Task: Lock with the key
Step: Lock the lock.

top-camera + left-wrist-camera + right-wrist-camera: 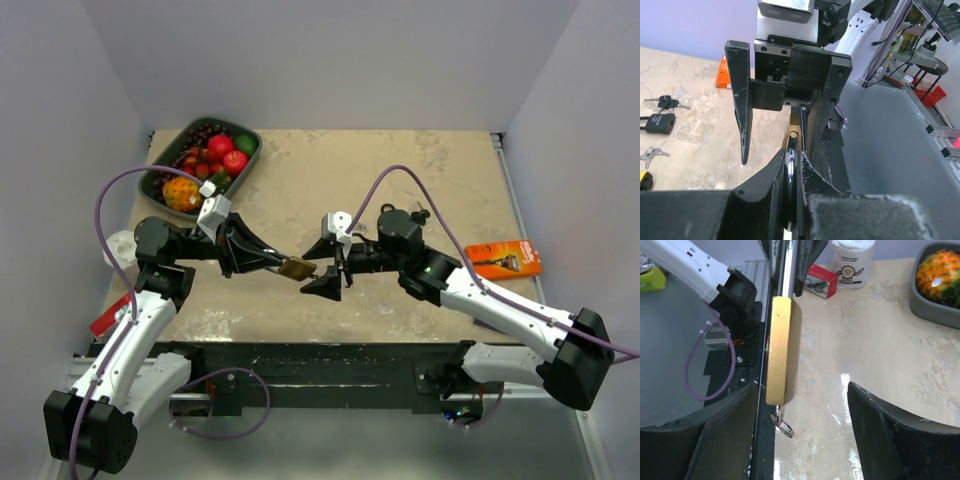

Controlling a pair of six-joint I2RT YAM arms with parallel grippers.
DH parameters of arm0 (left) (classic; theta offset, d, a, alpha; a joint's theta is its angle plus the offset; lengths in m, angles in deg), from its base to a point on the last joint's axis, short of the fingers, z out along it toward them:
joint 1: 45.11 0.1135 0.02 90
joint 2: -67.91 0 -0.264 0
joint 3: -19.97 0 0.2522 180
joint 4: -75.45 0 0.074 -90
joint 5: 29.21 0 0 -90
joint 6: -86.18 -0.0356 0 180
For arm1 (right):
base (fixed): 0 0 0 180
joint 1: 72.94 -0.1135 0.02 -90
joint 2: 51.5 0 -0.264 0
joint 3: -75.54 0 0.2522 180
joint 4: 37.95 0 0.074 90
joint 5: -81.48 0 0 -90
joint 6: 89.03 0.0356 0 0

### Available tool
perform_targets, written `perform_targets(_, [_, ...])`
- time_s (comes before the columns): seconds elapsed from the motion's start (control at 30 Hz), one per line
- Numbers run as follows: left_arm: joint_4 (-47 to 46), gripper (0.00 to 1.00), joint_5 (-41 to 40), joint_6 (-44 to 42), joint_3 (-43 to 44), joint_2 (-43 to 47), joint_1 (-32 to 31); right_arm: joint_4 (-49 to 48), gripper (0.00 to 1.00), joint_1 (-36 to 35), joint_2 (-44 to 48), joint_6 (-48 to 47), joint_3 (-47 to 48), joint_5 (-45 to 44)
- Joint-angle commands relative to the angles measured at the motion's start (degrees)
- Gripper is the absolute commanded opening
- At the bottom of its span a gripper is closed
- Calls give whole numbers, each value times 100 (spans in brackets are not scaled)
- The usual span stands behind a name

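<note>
The padlock [296, 268] points its key [783, 424] end at the right pincer [322, 268].
The left pincer [276, 262] clenches the padlock's shackle [791, 170]; the right pincer is released, its fingers [730, 435] straddling the padlock.

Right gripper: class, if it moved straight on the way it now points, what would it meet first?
The brass padlock, held out by the left gripper; it sits between the right gripper's open fingers, though depth is unclear.

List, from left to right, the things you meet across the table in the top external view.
white cup → fruit tray → brass padlock → right claw → orange package
</note>
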Motion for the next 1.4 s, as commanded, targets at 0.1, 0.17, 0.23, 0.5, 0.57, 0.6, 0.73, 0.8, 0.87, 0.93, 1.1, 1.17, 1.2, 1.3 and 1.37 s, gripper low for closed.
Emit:
perform_targets(0.1, [-458,0,-342,76,3,96,-54,-316,70,-264,-67,52,436,-452])
perform_targets(0.17, [-423,0,-377,41,-14,96,-63,-369,66,-282,-58,69,419,-514])
perform_targets(0.23, [-327,0,-430,-38,-5,96,-63,-466,60,-317,-40,52,392,-602])
perform_targets(0.5, [-256,0,-509,-65,21,78,-80,-291,56,-501,-155,-141,392,-567])
perform_targets(0.57, [-256,0,-518,-39,21,78,-89,-273,57,-510,-190,-168,392,-602])
perform_targets(0.6, [-265,0,-509,-47,30,87,-89,-281,57,-519,-216,-177,392,-620])
perform_targets(0.73, [-274,0,-535,-12,30,78,-115,-387,53,-537,-278,-150,418,-611])
perform_targets(0.8, [-282,0,-535,-21,38,69,-124,-422,44,-554,-286,-124,453,-603])
perform_targets(0.87, [-274,0,-535,-30,39,69,-142,-439,36,-563,-313,-133,471,-603])
perform_targets(0.93, [-274,0,-553,-30,39,52,-159,-457,34,-563,-322,-124,489,-611])
perform_targets(1.1, [-265,0,-562,-56,39,17,-229,-457,11,-572,-357,-115,550,-559])
perform_targets(1.17, [-186,0,-553,-100,39,17,-256,-440,0,-572,-348,-141,568,-567])
perform_targets(1.2, [-99,0,-518,-196,56,-1,-265,-396,0,-572,-339,-141,577,-559])
perform_targets(1.3, [1180,20,-195,-1200,441,-211,-256,-238,0,-563,-269,-72,594,-558])
perform_targets(1.37, [4213,42,-87,-2711,1388,-448,-142,-150,0,-476,-190,-19,568,-576])
